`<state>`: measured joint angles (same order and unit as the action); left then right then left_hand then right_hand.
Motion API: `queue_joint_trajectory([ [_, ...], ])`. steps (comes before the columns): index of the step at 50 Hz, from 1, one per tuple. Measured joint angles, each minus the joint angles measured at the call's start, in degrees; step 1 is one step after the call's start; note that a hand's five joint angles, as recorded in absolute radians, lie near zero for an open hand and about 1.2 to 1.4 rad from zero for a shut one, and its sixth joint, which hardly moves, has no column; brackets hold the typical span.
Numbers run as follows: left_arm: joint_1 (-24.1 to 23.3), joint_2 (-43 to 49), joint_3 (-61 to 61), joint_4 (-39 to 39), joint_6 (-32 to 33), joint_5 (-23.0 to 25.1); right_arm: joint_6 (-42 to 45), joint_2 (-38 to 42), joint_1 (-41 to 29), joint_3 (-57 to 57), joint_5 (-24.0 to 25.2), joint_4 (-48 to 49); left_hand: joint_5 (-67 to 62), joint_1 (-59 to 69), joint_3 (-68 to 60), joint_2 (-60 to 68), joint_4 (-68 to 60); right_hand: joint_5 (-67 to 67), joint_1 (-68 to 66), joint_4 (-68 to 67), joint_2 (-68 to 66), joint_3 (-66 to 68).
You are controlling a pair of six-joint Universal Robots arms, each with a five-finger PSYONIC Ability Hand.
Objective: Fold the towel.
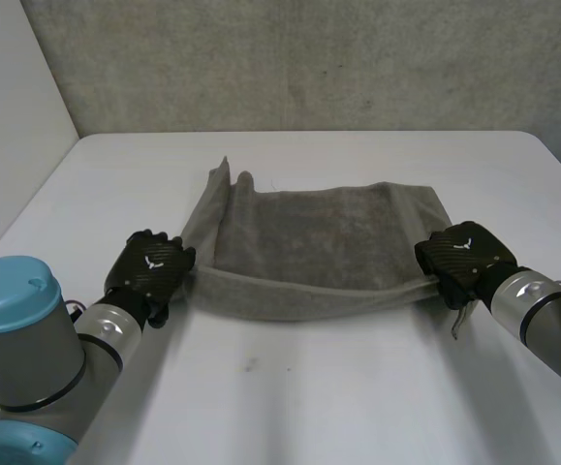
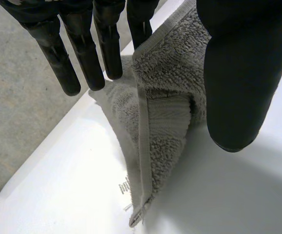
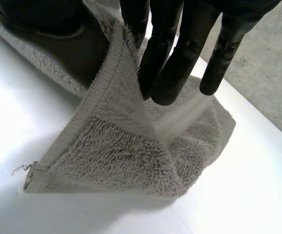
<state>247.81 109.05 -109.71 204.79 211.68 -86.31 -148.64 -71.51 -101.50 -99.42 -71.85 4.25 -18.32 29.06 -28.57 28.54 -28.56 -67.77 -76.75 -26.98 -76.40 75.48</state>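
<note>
We see the grey towel (image 1: 328, 228) on the white table (image 1: 309, 387), its near edge raised and sagging between the two hands. The left hand (image 1: 152, 266) sits low at the near left corner, its arm reaching in from the side. Its straight fingers (image 2: 84, 53) and thumb (image 2: 238, 73) pinch the hem between them. The right hand (image 1: 462, 254) grips the near right corner likewise, fingers (image 3: 172, 58) closing toward the thumb (image 3: 53, 34) with cloth between. The far part rests on the table, rumpled at its far left corner.
</note>
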Motion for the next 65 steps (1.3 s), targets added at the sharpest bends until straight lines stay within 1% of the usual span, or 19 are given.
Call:
queue_joint_trajectory([
  [5,0.18,0.38,-0.44,2.25,-0.26,0.05,-1.11,-0.42,1.06,-0.45,0.02,0.5,1.62,-1.62,1.59,-1.56,1.61,0.0,0.0,0.0,0.0,0.0],
  [12,0.34,1.46,-1.09,6.47,-0.5,0.04,-5.65,-0.42,3.51,-0.13,0.08,0.64,1.79,-1.85,1.67,-1.7,1.71,0.0,0.0,0.0,0.0,0.0],
  [20,0.33,4.62,0.33,10.86,-1.84,0.03,-9.29,-0.16,5.14,0.26,0.2,0.6,0.87,-1.62,1.27,-1.09,1.3,0.0,0.0,0.0,0.0,0.0],
  [24,0.35,5.56,1.56,12.31,-3.54,0.01,-9.51,-0.01,5.1,0.04,0.22,0.64,-7.66,6.95,-7.47,7.5,-7.48,0.0,0.0,0.0,0.0,0.0],
  [27,0.47,5.22,2.09,12.75,-5.14,-0.03,-9.46,0.11,4.94,-0.18,0.24,0.69,-10.97,10.39,-10.8,10.86,-10.79,0.0,0.0,0.0,0.0,0.0],
  [29,0.6,4.82,2.22,12.84,-6.05,-0.03,-9.42,0.2,4.84,-0.3,0.27,0.72,-10.72,9.92,-10.48,10.53,-10.48,0.0,0.0,0.0,0.0,0.0],
  [33,1.0,3.63,2.08,12.44,-9.07,-0.01,-9.29,0.5,4.63,-0.45,0.45,0.74,-3.1,2.56,-2.96,2.95,-2.96,0.0,0.0,0.0,0.0,0.0],
  [39,1.32,2.77,0.99,10.47,-12.57,0.57,-9.03,1.14,4.55,-0.44,0.64,0.74,-0.54,0.21,-0.56,0.58,-0.54,0.0,0.0,0.0,0.0,0.0],
  [50,2.28,3.41,0.52,5.39,-13.62,4.01,-8.85,1.84,4.6,-0.18,0.65,0.69,-0.49,-0.02,-0.38,0.4,-0.38,0.0,0.0,0.0,0.0,0.0],
  [53,2.45,4.05,0.83,4.97,-13.58,4.5,-8.91,1.82,4.66,-0.11,0.63,0.68,-1.34,0.25,-0.91,0.97,-0.85,0.0,0.0,0.0,0.0,0.0],
  [65,2.68,7.67,2.88,4.97,-13.66,4.41,-9.48,1.45,5.08,0.1,0.2,0.59,-12.52,12.05,-12.35,12.58,-12.36,0.0,0.0,0.0,0.0,0.0],
])
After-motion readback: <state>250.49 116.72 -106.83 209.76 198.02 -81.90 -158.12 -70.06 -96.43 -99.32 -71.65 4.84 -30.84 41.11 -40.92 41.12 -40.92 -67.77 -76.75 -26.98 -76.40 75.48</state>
